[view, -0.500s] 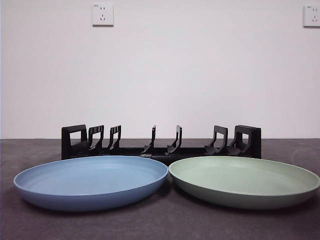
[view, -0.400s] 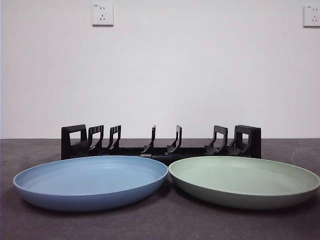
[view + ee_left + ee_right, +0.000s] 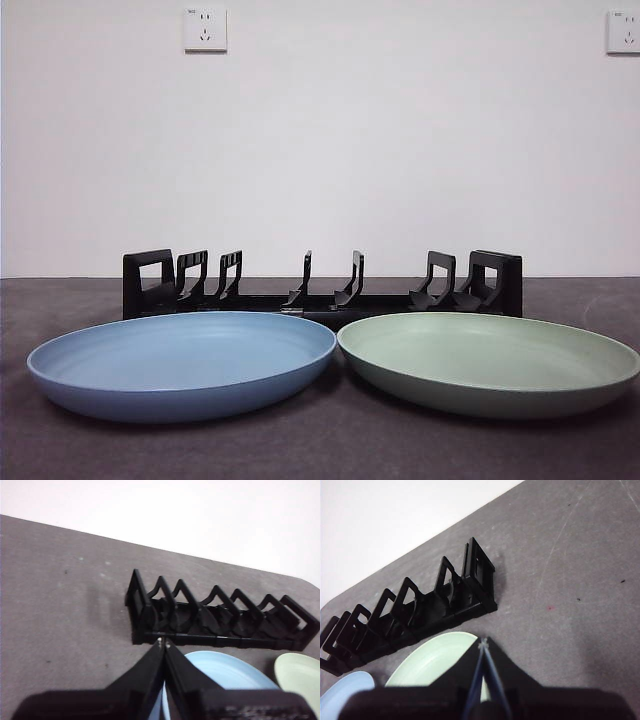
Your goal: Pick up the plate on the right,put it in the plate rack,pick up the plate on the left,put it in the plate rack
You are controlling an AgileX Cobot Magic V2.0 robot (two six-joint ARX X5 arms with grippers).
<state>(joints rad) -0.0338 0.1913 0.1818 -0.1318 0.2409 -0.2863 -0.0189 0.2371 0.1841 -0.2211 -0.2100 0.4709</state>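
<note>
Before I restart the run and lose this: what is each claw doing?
Left claw: shut, holding nothing, in the air short of the round blue plate.
Right claw: shut, holding nothing, in the air short of the round pale green plate.

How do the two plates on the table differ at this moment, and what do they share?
The blue plate lies on the left in the front view, the green plate on the right. The closed left gripper hangs in the air short of the blue plate; the closed right gripper hangs in the air short of the green plate. Both are round, shallow, lying flat in front of the plate rack, rims nearly meeting, neither gripped.
</note>
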